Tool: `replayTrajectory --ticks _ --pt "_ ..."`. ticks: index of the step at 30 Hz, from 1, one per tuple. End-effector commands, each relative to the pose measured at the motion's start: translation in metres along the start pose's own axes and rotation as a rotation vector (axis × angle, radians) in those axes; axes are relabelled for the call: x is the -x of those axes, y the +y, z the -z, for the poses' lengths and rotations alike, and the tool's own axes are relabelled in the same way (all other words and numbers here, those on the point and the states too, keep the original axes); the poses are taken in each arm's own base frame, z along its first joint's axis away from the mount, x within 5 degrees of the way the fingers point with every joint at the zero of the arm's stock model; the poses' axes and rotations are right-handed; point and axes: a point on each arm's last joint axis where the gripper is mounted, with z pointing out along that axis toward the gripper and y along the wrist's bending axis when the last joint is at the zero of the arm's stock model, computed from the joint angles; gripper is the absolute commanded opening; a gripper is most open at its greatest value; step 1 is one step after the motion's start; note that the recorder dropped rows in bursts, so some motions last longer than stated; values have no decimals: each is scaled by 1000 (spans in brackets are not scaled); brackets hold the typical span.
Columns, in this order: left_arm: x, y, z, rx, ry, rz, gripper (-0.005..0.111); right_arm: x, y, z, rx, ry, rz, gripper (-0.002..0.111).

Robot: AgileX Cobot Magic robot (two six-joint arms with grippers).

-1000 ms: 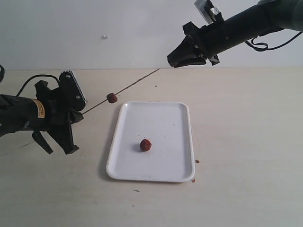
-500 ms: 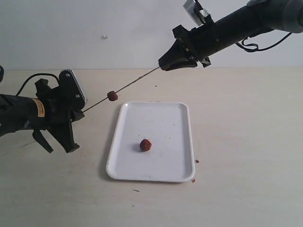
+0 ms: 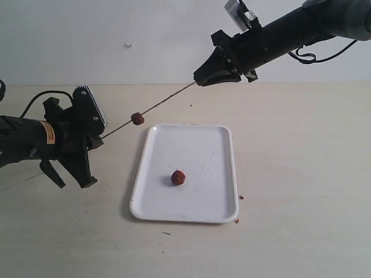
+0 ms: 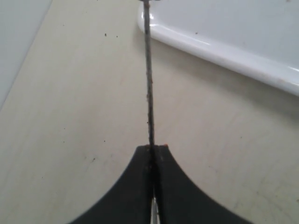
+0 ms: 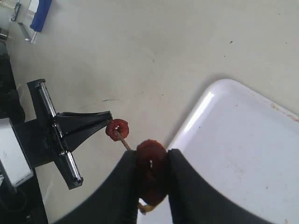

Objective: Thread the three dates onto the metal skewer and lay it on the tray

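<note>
Two black fingers (image 5: 187, 186) of the right gripper (image 3: 199, 79) are pressing in on a pinched date (image 5: 150, 156), holding it in the air at the far end of the skewer (image 3: 165, 102). In the right wrist view the thin rod is running up to this date, but whether its tip is already inside cannot be told. The right arm is reaching in from the upper right of the exterior view, above the back part of the table (image 3: 301, 174).

The left gripper (image 4: 152, 150) is squeezing its fingers together on the near end of the skewer, with the rod coming out from between the closed tips. From there the skewer is slanting up and across towards the right gripper, clear of the table. A threaded date (image 3: 137, 119) is sitting on the rod, nearer the left gripper than the right, just beyond the far left corner of the tray (image 3: 208, 145).

The tray is lying flat on the table between the two arms. A loose date (image 3: 178, 177) is resting on it, near the middle. A few reddish crumbs (image 3: 236, 220) are lying on the table beside the tray's near right corner.
</note>
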Motion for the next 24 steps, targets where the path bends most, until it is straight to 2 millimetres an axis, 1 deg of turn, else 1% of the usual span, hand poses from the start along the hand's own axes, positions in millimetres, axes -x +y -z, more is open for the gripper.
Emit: replayTrajectory --ticks 1,12,17,24 --pt "-1 0 0 -5 15 2 0 1 1 2 15 -14 -5 21" --pt "0 0 0 2 3 19 0 0 0 2 2 -5 0 21" --pt "0 2 0 20 -2 91 0 0 -1 2 -1 -3 1 21" --pt "-1 1 0 6 14 60 0 1 2 2 25 -23 -11 21"
